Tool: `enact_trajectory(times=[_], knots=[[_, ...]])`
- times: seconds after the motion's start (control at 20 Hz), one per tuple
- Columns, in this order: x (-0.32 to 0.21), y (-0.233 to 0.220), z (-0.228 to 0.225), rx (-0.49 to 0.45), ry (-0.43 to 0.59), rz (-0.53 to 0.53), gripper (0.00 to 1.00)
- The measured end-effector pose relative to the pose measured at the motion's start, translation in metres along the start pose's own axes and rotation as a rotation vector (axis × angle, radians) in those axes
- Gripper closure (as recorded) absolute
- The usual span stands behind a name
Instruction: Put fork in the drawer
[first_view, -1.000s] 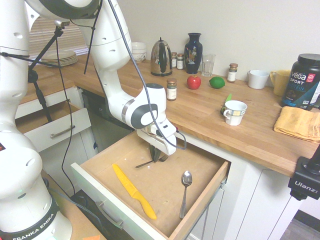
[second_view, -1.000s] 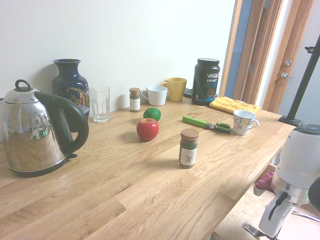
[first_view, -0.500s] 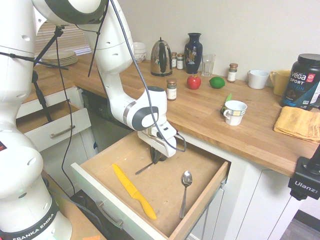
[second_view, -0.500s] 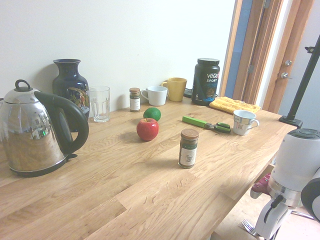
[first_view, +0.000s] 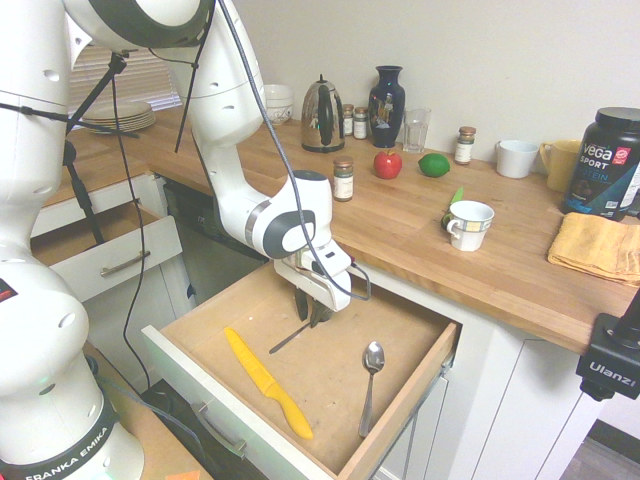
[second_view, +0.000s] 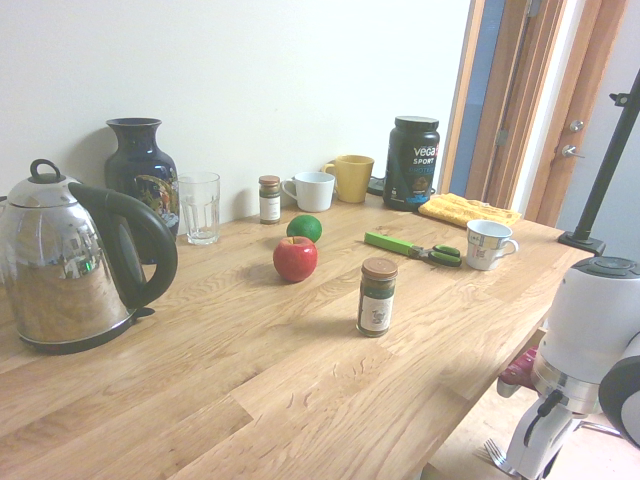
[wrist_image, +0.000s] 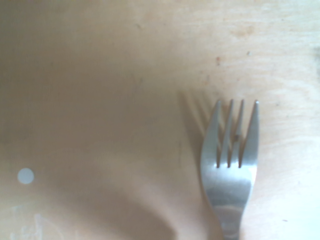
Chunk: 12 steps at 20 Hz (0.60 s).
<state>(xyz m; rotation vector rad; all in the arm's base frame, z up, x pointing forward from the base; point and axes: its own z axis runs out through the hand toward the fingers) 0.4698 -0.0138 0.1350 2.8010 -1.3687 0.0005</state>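
The pincer (first_view: 308, 312) stood with fingers slightly apart over the fork (first_view: 288, 338), which lay in the drawer (first_view: 400, 385). Best to open wider, then lift straight.

From my screen, the fork (wrist_image: 230, 170) reads as smooth silver metal with a soft sheen, lying on the drawer (first_view: 400, 330) bottom, which looks like pale matt wood with faint scuffs. The spoon (first_view: 371, 372) beside it is polished metal too, while the knife (first_view: 266, 383) looks like matt yellow plastic. The drawer front looks painted white with a brushed metal bar handle. I see the worktop (second_view: 300, 380) as oiled wood planks with visible grain. The kettle (second_view: 60, 270) is mirror-bright steel with a black plastic handle, the vase (second_view: 142, 180) glossy dark ceramic, the tumbler (second_view: 199, 207) clear glass, and the yellow cloth (first_view: 597, 247) soft and nubbly.
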Motion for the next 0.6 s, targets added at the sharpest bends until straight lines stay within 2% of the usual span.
enact_trajectory(times=[0.6], knots=[[-0.002, 0.024, -0.023, 0.008, 0.015, 0.017, 0.00]])
